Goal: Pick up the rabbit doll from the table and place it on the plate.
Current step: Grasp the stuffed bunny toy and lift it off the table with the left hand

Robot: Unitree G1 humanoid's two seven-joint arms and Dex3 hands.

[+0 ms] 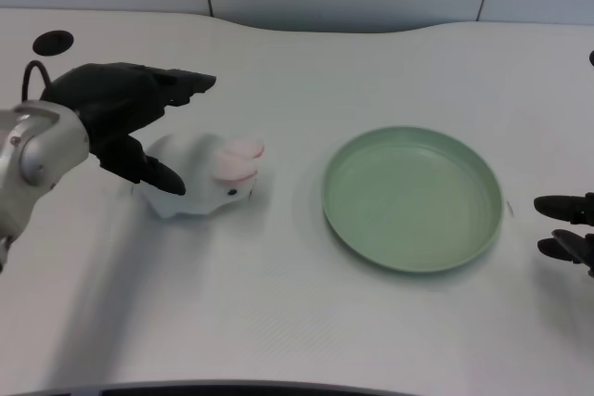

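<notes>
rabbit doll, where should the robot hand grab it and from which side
Probably around the rabbit doll's rounded white body, coming from the picture's left, where the left robot hand already sits spread over its rear. The doll lies low with its pink ears and face toward the plate, so the body is the bulkiest part to wrap.

Rabbit doll [206, 176] lies left of plate [413, 198].
</notes>
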